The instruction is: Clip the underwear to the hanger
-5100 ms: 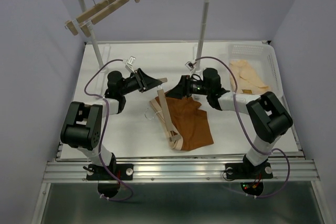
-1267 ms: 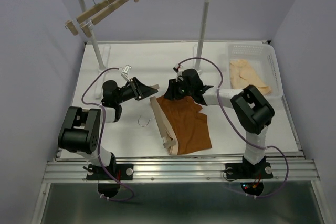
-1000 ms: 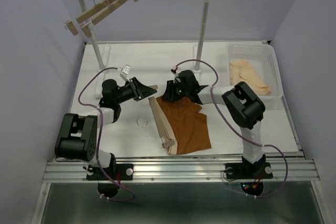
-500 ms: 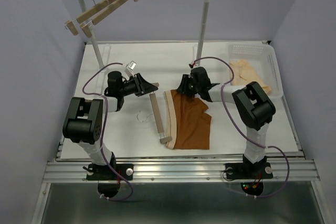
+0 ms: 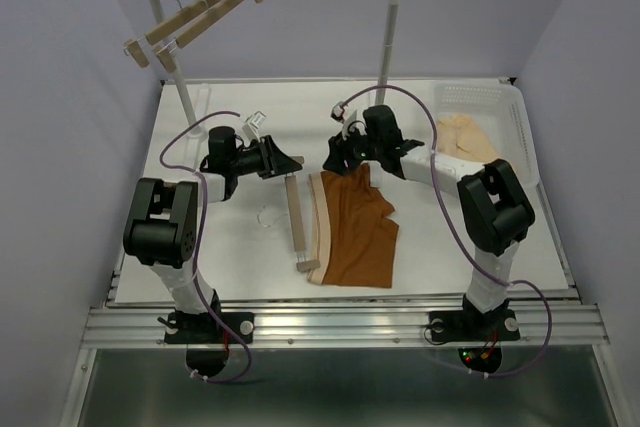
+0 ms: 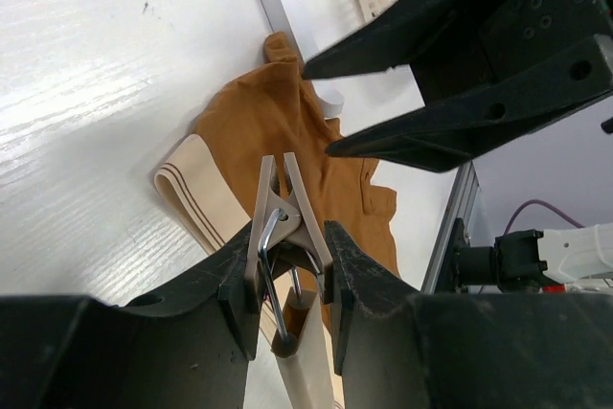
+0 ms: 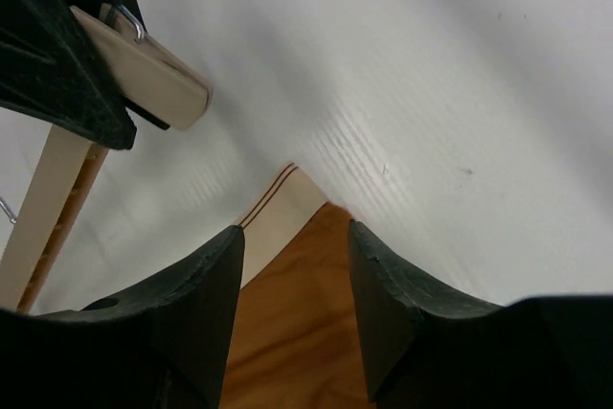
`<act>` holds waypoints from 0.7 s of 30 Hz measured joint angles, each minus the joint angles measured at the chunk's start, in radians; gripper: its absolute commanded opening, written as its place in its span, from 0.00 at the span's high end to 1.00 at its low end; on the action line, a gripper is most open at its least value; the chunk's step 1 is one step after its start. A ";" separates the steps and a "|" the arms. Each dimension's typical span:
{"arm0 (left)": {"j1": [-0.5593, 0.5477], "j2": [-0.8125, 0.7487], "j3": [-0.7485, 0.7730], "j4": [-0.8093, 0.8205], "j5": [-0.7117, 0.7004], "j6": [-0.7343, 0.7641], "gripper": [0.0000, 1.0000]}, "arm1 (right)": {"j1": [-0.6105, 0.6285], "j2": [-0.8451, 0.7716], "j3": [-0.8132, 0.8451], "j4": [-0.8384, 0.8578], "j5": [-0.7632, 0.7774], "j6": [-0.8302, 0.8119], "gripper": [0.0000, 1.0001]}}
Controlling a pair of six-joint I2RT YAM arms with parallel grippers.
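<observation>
Wood pinched on the left: squeezing the far-end clip (image 6: 278,189) of the hanger (image 5: 295,222) with the left gripper (image 6: 287,248), clenched tight on it. Holding the bar's far end up off the table (image 5: 450,237), just beside the waistband (image 5: 318,225) of the underwear (image 5: 355,232), spread out mid-table. Hovering the right gripper (image 7: 293,241), fingers spread wide and gripping nothing, over the waistband's far corner, contact with the cloth unclear.

I count one slim light-wood clip hanger (image 5: 294,222) in the left gripper, two hanging hangers (image 5: 190,17), one rust-brown fabric underwear (image 5: 355,237), one pale cream garment (image 5: 470,142).
</observation>
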 measured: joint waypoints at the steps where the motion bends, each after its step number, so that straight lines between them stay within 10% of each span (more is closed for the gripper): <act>1: 0.000 0.003 0.001 -0.004 0.003 0.002 1.00 | 0.000 0.014 0.027 -0.022 -0.019 -0.035 0.45; 21: 0.001 0.043 0.019 -0.022 0.044 0.017 1.00 | 0.021 0.383 0.431 -0.384 -0.201 -0.415 0.45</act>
